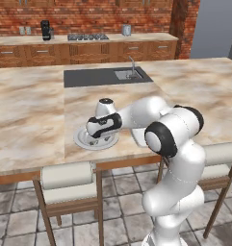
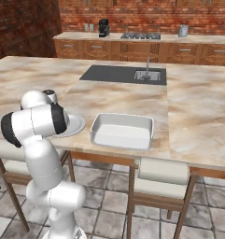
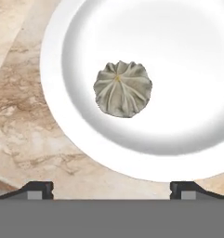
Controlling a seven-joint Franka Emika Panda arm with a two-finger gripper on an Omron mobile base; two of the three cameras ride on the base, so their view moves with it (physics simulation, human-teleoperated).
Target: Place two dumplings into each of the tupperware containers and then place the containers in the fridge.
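Note:
One dumpling (image 3: 122, 88), pleated and grey-beige, lies off-centre on a round white plate (image 3: 55, 97) on the marble island. My gripper (image 3: 112, 189) hangs over the plate's edge and is open, its two fingertips (image 3: 39, 189) set wide apart with nothing between them. In the left base view the gripper (image 1: 95, 140) points down into the plate (image 1: 81, 140) near the island's front edge. The large white tupperware container (image 2: 122, 130) stands empty just right of the plate (image 2: 77, 125). The grey fridge (image 1: 216, 29) rises at the back right.
A dark sink panel with a faucet (image 1: 132, 72) lies farther back on the island. Stools (image 1: 67, 185) stand under the front edge. A back counter (image 1: 83, 41) carries a coffee machine and a hob.

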